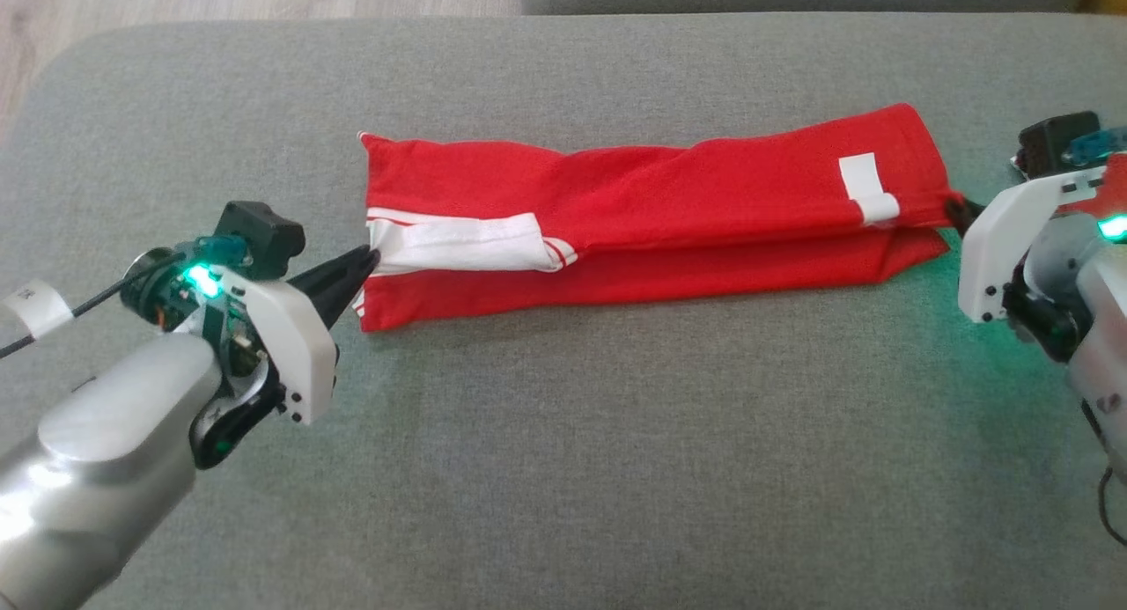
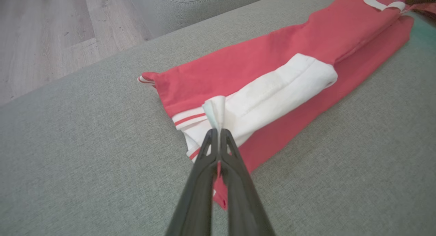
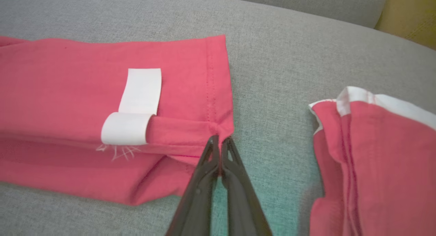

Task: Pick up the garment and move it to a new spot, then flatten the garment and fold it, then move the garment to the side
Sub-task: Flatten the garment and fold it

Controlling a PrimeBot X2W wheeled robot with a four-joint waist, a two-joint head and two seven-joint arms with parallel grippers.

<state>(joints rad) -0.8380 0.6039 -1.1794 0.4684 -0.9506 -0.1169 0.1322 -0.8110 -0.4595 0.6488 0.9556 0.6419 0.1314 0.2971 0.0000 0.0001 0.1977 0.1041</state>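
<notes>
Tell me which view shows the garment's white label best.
The right wrist view: the white label is near and sharp, folded over the garment edge. The head view shows it small; the left wrist view, distant at its top edge.

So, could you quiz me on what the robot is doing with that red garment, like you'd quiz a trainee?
1. True or false: the left hand is shut on the white-trimmed end of the red garment.
2. What does the garment lie on? A) a wooden floor B) a grey cushion C) a metal tray
3. What colour is the tag near where the right hand pinches the garment?

Key: 1 true; 2 B; 3 white.
</notes>
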